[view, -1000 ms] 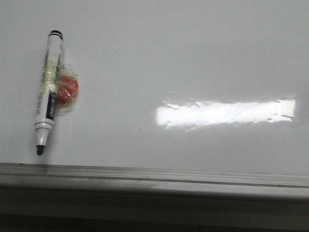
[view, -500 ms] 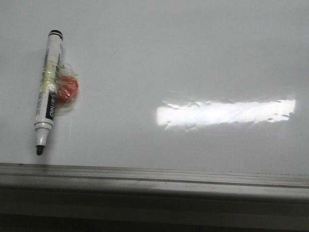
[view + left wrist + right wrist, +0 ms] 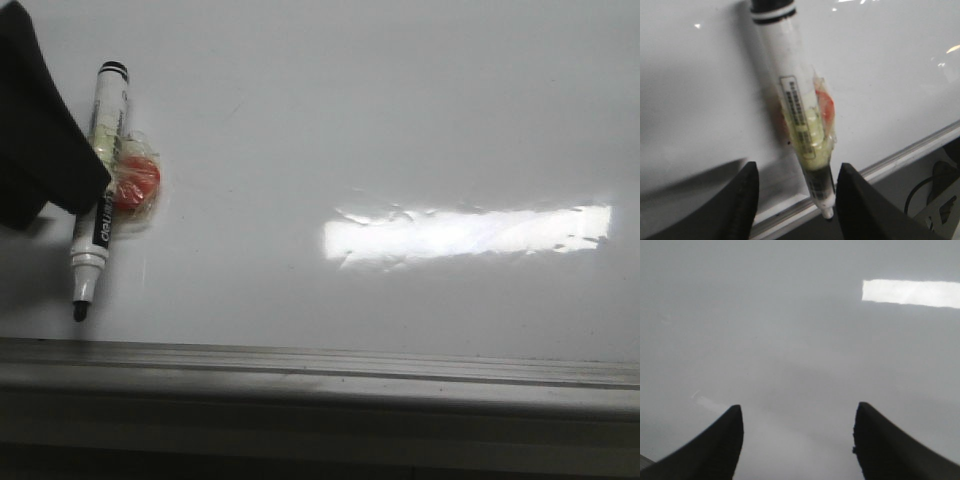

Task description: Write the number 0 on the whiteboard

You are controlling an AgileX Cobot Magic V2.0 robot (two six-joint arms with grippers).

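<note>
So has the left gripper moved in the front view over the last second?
Yes. The left gripper has entered from the upper left edge and now overlaps the marker, which lies unmoved on the whiteboard beside the glare.

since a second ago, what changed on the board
The left gripper has come in from the upper left over the marker, jaws open and astride its barrel, not gripping yet. The marker, the red piece taped to it and the whiteboard stayed put. No 0 is drawn.
</note>
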